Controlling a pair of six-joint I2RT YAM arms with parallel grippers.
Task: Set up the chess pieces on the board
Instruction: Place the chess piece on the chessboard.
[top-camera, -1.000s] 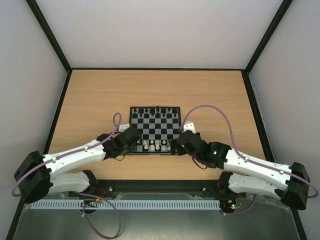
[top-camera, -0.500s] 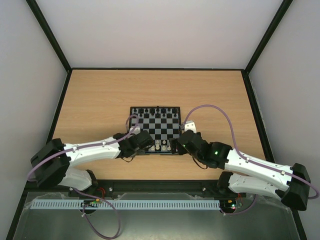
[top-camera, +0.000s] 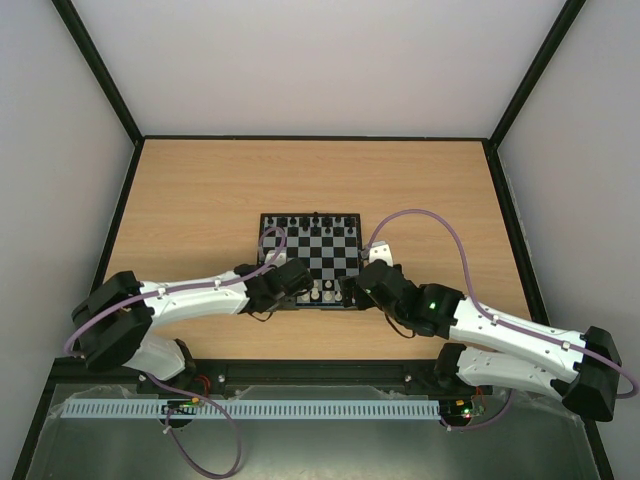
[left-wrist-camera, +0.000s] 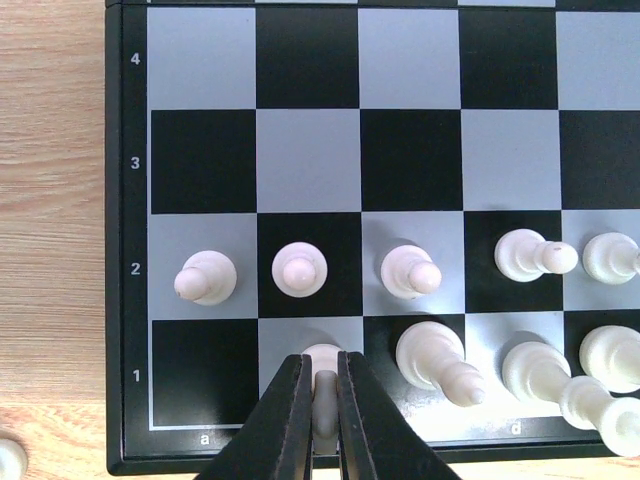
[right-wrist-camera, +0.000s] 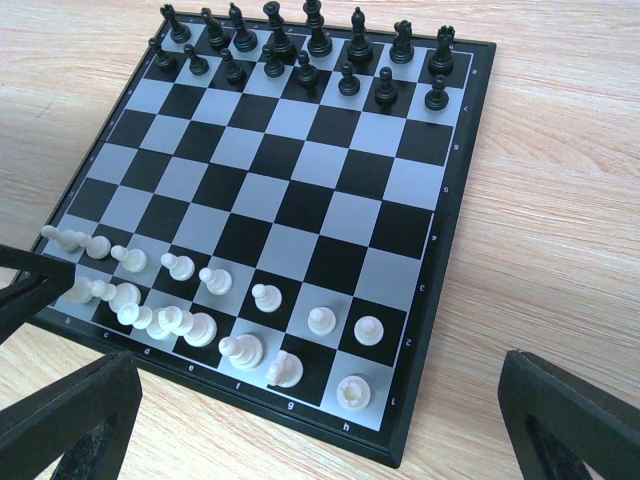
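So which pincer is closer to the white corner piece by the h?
Right. The right pincer hangs open by the corner piece; the left pincer is at the row's other end, holding another piece.

I see the board (right-wrist-camera: 345, 215) checked in black and pale grey-white, its thin black rim marked with pale letters and numbers. The black chessmen (right-wrist-camera: 318, 40) are glossy black. The whitish chessmen (left-wrist-camera: 299, 269) are creamy and slightly translucent. The bench (top-camera: 200, 200) is light wood with a fine streaked grain. Both arms (top-camera: 190, 297) are white with black joints and trail lilac cables (top-camera: 420, 212), and a green light (top-camera: 430, 297) shows on the right one. My left claw (left-wrist-camera: 321, 375) and right claw (right-wrist-camera: 315, 370) are black.
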